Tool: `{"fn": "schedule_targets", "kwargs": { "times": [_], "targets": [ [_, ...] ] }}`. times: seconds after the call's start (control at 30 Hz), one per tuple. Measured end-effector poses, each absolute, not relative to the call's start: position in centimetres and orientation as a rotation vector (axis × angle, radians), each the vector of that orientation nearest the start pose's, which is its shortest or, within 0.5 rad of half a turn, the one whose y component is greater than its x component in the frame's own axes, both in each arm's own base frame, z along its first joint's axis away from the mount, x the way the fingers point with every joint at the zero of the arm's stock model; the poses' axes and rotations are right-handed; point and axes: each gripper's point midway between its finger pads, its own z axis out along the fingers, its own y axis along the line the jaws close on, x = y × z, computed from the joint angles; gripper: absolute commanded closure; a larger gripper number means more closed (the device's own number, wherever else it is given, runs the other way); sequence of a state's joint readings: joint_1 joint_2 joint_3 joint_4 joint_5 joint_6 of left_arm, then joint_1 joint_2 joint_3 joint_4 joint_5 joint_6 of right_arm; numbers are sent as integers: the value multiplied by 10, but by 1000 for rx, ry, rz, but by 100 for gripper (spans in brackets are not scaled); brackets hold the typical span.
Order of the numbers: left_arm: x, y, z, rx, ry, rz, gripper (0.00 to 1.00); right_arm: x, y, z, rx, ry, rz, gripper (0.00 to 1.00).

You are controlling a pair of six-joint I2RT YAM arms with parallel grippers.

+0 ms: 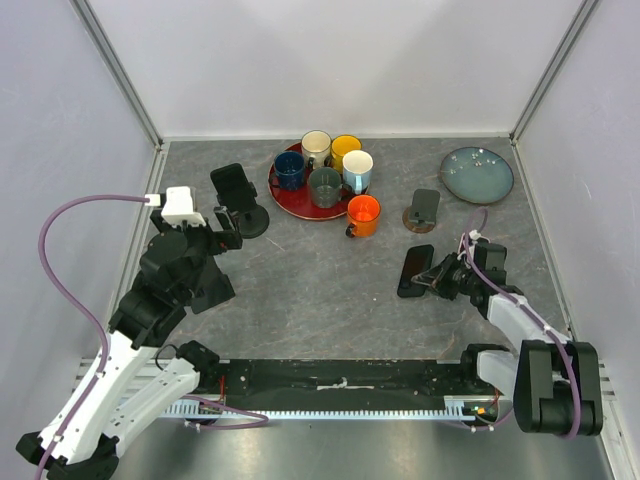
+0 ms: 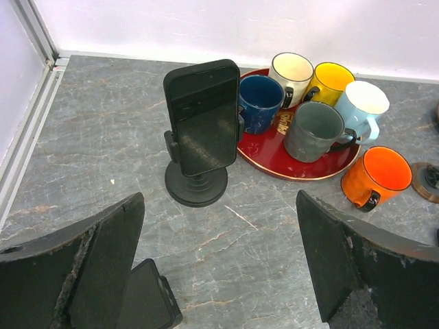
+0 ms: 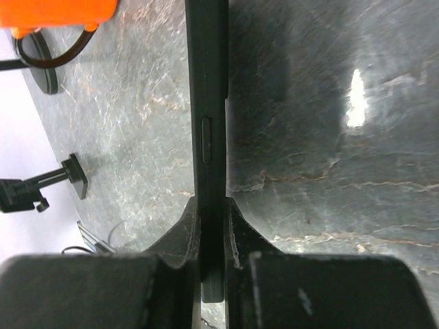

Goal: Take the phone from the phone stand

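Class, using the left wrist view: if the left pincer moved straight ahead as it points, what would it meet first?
The open left pincer would probably pass above the black smartphone held upright in the black round-based stand and meet the white back wall first; depth is unclear.

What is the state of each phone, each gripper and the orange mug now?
Black phone: upright, clamped in round black stand.
Second black phone: out of any stand, gripped.
Left fingers: open, empty.
Right fingers: shut on second black phone.
Orange ceramic mug: upright, beside red tray.
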State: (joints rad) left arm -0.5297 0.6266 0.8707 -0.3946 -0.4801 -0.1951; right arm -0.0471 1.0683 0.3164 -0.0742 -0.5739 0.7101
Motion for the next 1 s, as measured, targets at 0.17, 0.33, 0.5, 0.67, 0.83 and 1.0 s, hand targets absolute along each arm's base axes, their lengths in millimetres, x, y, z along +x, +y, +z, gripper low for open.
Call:
{"fn": "schedule_targets", "kwargs": {
  "times": [0.17,0.33,0.5,0.67,0.83,1.0],
  "targets": [
    [256,-63,310,-70,1704,-124,2,241,98,42,665,2364,988,93],
    [256,-62,309,-73,1704,-117,3,243,96,36,639,2369,1000,72],
    [256,-62,308,-73,1706,-116,3,241,91,25,647,2402,957,45],
    [257,-62,307,-72,1709,-114,3,243,85,31,614,2385,896,24],
    [258,-62,306,-73,1713,-110,3,247,74,38,592,2363,806,6],
    [259,-63,303,-70,1722,-105,3,250,70,41,582,2354,769,2]
  ]
}}
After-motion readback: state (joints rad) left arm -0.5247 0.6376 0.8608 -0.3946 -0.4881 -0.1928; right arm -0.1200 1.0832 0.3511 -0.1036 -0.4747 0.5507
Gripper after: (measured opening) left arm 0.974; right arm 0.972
